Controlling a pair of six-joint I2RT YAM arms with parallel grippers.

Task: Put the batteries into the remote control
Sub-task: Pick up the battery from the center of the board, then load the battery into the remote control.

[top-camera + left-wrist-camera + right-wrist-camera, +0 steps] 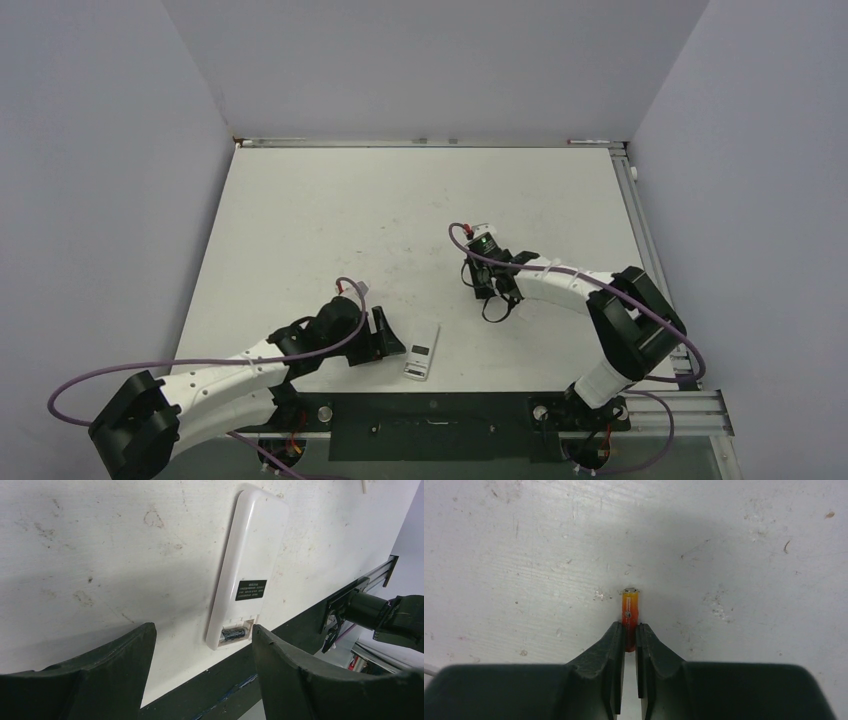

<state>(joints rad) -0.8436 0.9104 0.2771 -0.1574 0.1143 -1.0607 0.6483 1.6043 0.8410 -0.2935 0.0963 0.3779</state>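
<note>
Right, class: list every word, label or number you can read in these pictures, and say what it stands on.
Black label on the back of the remote: white print, too small to read.
Orange battery: small mark, too blurred to read.
Nothing else legible anywhere.

From where I stand, the table [330, 210] beyond the remote control [422, 349], toward the back wall [430, 60], lies open, wide enough for a gripper to pass over. Just left of the remote the left gripper [392, 338] stands with fingers spread, closing off that side. The right gripper [495, 300], pinched on a battery [630, 607], sits beyond and right of the remote, well apart, and a black strip [430, 415] borders its near end.
</note>
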